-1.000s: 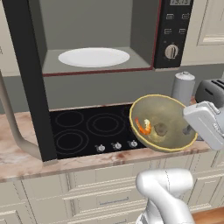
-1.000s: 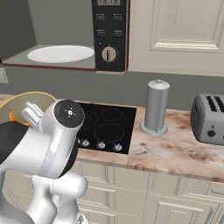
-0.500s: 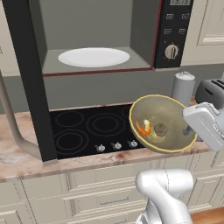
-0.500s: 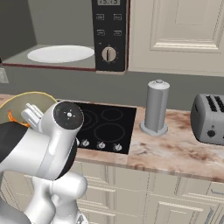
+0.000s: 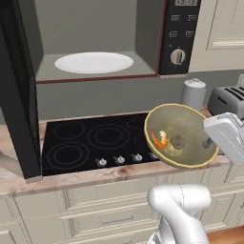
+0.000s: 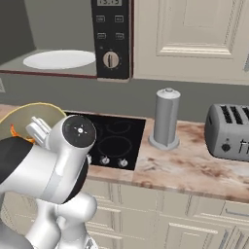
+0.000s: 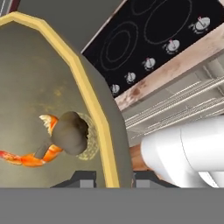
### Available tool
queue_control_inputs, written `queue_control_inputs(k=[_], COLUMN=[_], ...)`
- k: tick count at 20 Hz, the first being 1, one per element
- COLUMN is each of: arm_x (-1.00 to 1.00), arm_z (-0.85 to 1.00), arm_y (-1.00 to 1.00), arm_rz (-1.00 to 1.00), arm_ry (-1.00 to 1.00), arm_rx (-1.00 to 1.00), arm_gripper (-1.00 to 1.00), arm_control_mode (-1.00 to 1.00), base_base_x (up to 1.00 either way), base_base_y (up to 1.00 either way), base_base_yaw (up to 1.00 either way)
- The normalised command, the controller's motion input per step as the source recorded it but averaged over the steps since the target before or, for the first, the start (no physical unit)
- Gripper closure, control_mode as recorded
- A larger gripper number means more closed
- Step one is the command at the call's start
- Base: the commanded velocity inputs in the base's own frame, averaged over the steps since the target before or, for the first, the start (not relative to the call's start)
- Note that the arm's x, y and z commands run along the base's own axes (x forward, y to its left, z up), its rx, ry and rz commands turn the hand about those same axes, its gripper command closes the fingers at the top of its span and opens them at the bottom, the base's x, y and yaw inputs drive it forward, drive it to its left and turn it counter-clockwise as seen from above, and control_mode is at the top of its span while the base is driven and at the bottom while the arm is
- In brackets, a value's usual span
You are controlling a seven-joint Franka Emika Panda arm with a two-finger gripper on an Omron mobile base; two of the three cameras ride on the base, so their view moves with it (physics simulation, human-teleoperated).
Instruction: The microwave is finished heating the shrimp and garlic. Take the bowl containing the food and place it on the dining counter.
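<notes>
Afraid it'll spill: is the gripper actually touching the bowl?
Touching. In the hand view, the gripper straddles the bowl's yellow rim, one finger each side.

Glossy white rounded arm (image 6: 53, 170) — dark joints, grey disc cap — boxy white hand.

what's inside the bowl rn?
The bowl holds the shrimp and the garlic, touching in the hand view. The garlic covers part of the shrimp there.

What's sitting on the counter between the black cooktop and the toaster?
In the right base view, a grey upright canister stands on the marble counter between the cooktop and the toaster; around it the stone is bare.
</notes>
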Motion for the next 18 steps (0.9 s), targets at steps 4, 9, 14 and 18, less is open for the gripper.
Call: queue_control_inputs(k=[4, 9, 14, 18], arm_x=[0.00, 0.00, 0.00, 0.00], arm_z=[0.00, 0.00, 0.00, 0.00], arm_y=[0.00, 0.00, 0.00, 0.00], arm_rz=[0.00, 0.00, 0.00, 0.00], arm_ry=[0.00, 0.00, 0.00, 0.00], arm_rx=[0.00, 0.00, 0.00, 0.00], arm_gripper=[1.00, 1.00, 1.00, 1.00], arm_control_mode=[1.00, 1.00, 1.00, 1.00], base_base_x=[-0.37, -0.48, -0.39, -0.26], base_base_y=[-0.86, -0.53, -0.19, 0.00], base_base_yaw=[0.09, 0.42, 0.78, 0.95])
